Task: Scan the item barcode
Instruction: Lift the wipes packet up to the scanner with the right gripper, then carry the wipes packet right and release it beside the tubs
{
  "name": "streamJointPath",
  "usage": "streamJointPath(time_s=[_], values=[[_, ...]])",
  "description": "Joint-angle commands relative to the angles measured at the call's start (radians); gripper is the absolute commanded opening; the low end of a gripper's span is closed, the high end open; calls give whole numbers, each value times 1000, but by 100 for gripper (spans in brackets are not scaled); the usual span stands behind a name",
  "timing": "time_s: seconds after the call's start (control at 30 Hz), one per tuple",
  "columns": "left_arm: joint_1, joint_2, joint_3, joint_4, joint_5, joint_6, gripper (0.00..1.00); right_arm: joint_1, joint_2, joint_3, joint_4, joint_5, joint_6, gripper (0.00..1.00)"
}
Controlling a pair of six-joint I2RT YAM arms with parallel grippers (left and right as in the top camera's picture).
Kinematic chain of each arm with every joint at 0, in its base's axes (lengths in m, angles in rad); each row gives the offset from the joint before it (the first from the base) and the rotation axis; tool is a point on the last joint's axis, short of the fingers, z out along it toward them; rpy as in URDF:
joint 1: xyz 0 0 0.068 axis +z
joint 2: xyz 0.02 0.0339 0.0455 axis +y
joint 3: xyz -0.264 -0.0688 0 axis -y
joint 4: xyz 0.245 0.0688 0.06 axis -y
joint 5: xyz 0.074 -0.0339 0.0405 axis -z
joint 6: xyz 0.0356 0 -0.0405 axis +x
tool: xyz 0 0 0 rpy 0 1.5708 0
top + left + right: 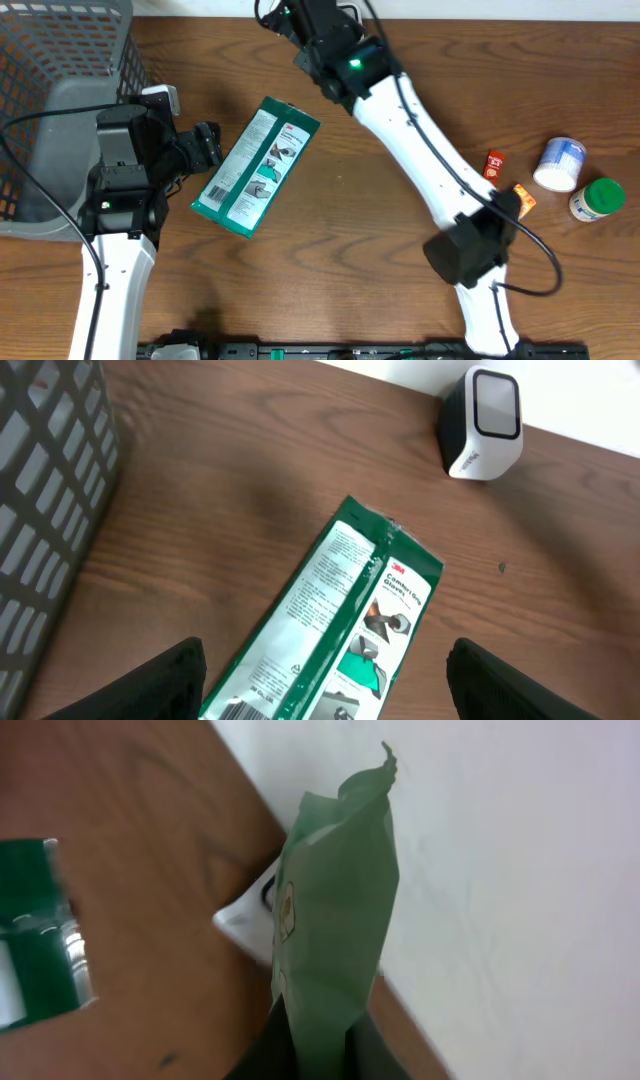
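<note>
Ahead of the left tool (pixel 207 148) lies the glove packet (pixel 257 165)

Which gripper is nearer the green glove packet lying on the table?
Left. The left gripper hangs open at the glove packet's near end. The right gripper is farther off, beyond its far end, shut on a pale green pouch.

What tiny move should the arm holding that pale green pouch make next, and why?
Probably ease the pale green pouch a little nearer the white scanner, turning a flat side toward it. The jaws of the right arm are shut on the pouch, which stands upright with the scanner just behind it in the wrist view; no barcode shows yet.
</note>
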Motion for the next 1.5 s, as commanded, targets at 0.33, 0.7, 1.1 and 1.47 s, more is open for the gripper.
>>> streamJointPath(time_s=[0.33,0.7,1.1,1.47], values=[[5,-7,0,0,-10,13,79,-19,331,15,549,164,-668,1],[5,-7,0,0,-10,13,80,-91,428,10,696,108,-766,1],[5,-7,0,0,-10,13,80,-117,428,9,711,-69,-766,1],[5,-7,0,0,-10,13,80,-136,428,9,680,-55,-489,1]])
